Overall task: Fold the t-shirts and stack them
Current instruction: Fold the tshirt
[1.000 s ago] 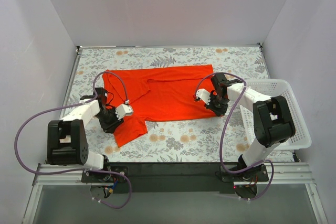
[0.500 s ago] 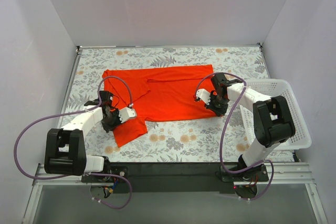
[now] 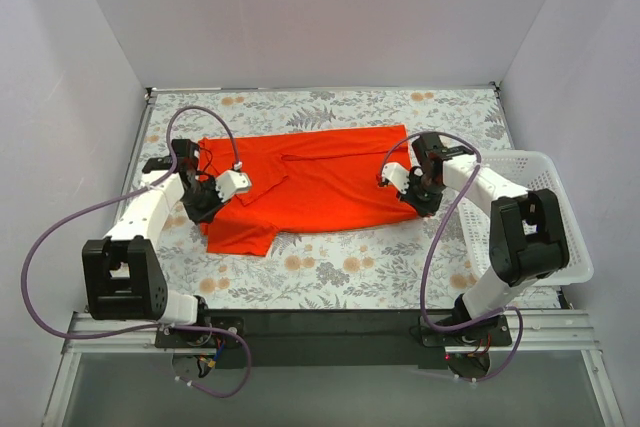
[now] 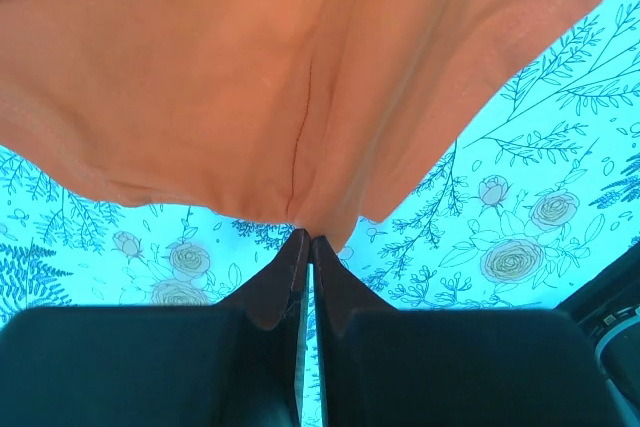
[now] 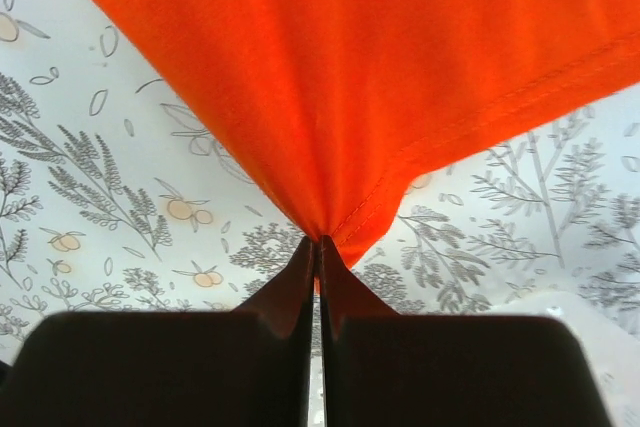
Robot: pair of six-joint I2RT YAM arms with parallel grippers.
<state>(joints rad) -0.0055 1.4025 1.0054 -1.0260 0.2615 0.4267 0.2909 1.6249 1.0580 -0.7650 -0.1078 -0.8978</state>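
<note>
One bright orange-red t-shirt [image 3: 320,182] lies partly folded across the middle of the floral mat [image 3: 330,272]. My left gripper [image 3: 196,209] is shut on the shirt's left side; in the left wrist view [image 4: 306,237] its tips pinch the cloth [image 4: 300,77] a little above the mat. My right gripper [image 3: 417,202] is shut on the shirt's near right edge; in the right wrist view [image 5: 317,243] its tips pinch the hemmed edge [image 5: 400,67], lifted off the mat.
A white plastic basket [image 3: 545,197] stands at the right edge of the mat, close to my right arm. White walls close in the back and both sides. A black rail [image 3: 330,322] runs along the near edge.
My left gripper has moved back and up with the shirt's left part, pulling the hanging sleeve up into a squarer fold. My right gripper has shifted slightly right and back.
</note>
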